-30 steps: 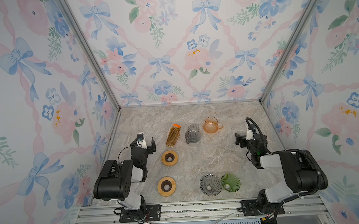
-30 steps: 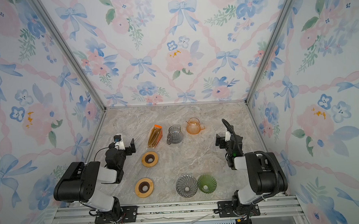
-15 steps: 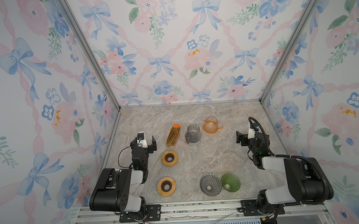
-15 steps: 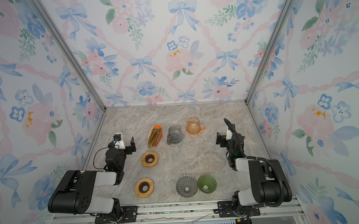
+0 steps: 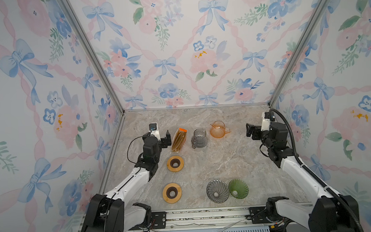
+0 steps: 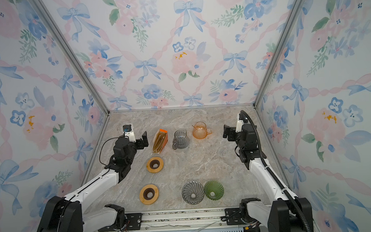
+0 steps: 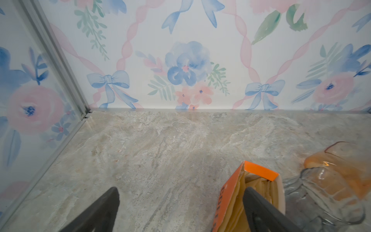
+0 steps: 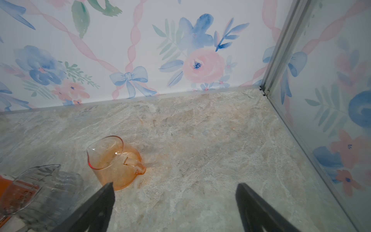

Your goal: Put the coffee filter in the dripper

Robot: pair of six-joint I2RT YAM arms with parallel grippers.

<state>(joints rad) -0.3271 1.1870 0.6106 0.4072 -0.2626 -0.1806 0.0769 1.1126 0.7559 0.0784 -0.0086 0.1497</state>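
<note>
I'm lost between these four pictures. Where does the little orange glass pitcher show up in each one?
A top view: the orange glass pitcher is rightmost in the back row of things.
A top view: same spot, rightmost in the back row.
Left wrist view: partly hidden behind the clear glass pitcher.
Right wrist view: in plain sight, beside the clear glass pitcher.
Shared landmark: that clear glass pitcher, its neighbour in all four views.
</note>
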